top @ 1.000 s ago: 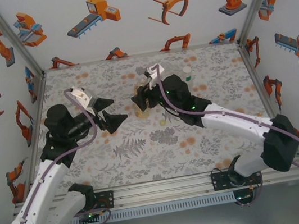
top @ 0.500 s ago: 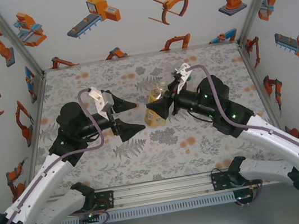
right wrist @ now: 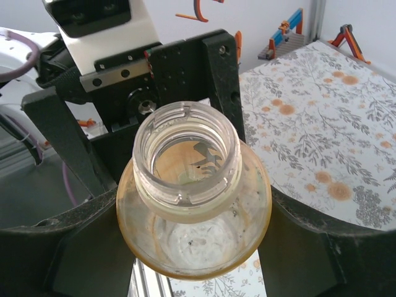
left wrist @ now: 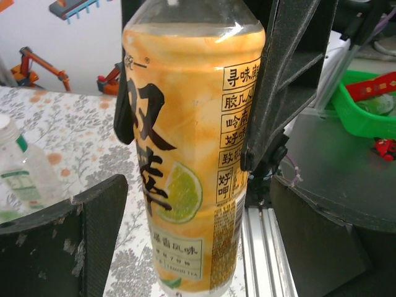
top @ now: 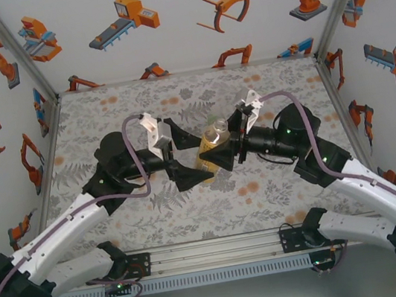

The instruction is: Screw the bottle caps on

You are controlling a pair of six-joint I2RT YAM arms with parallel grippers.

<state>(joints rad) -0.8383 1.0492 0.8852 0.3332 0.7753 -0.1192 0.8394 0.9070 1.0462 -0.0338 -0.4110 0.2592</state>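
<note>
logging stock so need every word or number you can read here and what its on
"双": big black, on the orange bottle label
"寻味": tops a small column beside it; the rest is unclear
Print at that label's foot: roughly "…风味"; finer lines too small to read
Clear bottle, green label: blurred

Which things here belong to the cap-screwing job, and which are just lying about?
Job: uncapped amber clear plastic bottle, gripped by right hand; open left hand; slim clear green-banded bottle.
Lying about: green plastic bin; orange robot wall stickers.
</note>
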